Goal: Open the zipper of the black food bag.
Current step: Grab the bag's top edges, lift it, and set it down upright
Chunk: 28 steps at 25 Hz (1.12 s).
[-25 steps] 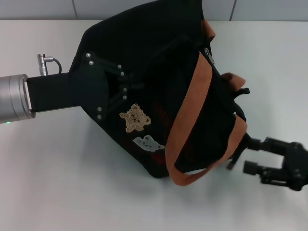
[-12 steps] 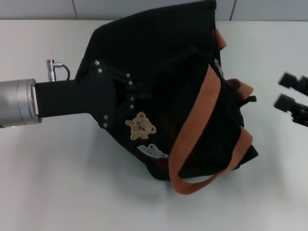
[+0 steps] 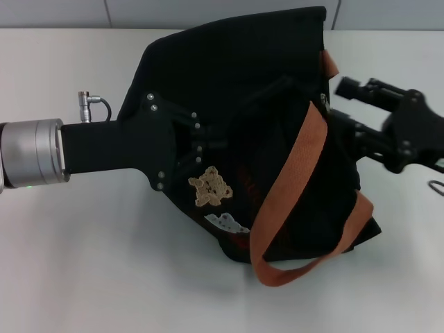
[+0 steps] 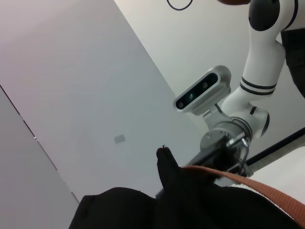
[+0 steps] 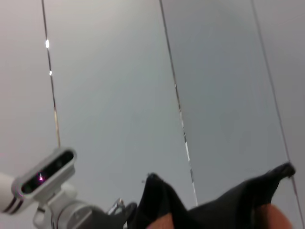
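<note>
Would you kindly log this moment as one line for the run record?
bag: on table, bear patch up | zipper: not discernible | left gripper: on bag's side | right gripper: at bag's strap end

White table, smooth and matte, filling most of the head view. Behind its far edge, a pale grey wall made of panels, with thin dark vertical seams between them. Above the table in the left wrist view, the same kind of grey panelled wall, carrying a small pale rectangular plate. In the right wrist view, grey panels again, with narrow seams catching small bright points of light. Soft, even lighting everywhere.
</note>
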Available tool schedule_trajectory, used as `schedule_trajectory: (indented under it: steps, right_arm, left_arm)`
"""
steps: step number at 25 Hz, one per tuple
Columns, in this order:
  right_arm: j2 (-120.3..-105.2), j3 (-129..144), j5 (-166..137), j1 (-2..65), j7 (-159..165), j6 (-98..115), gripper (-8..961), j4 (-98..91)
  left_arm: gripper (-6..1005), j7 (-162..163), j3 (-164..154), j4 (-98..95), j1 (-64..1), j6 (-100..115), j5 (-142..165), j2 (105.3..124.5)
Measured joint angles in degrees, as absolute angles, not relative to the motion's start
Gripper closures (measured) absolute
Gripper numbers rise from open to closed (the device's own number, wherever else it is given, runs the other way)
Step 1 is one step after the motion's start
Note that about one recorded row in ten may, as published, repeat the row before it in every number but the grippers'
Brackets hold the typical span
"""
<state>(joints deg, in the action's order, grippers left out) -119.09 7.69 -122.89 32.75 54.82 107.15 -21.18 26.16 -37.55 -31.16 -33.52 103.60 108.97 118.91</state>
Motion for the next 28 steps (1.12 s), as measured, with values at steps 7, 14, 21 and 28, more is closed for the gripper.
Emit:
schedule_trajectory:
  steps: [7,14,21,28]
  right_arm:
    - [-119.18,11.34,-122.82,33.85,53.86,102.85,470,-20.68]
    - [-119.18,11.33,-122.81,33.90,53.58,102.56,626,-20.53]
    - [-119.18,10.67,-122.25,33.18,53.44,103.19,717,-20.56]
    - [-119.18,10.62,-119.42,32.20,53.40,103.26,730,-20.45]
  left_arm:
    - [926,26.17,-37.53,-31.11,-33.60,103.28,108.86,118.99]
    - [926,25.91,-37.52,-30.44,-33.91,102.17,108.80,119.09]
    - [926,25.54,-37.53,-30.01,-34.02,101.48,108.80,119.09]
    - [926,25.48,-37.53,-29.80,-34.02,100.80,108.81,119.09]
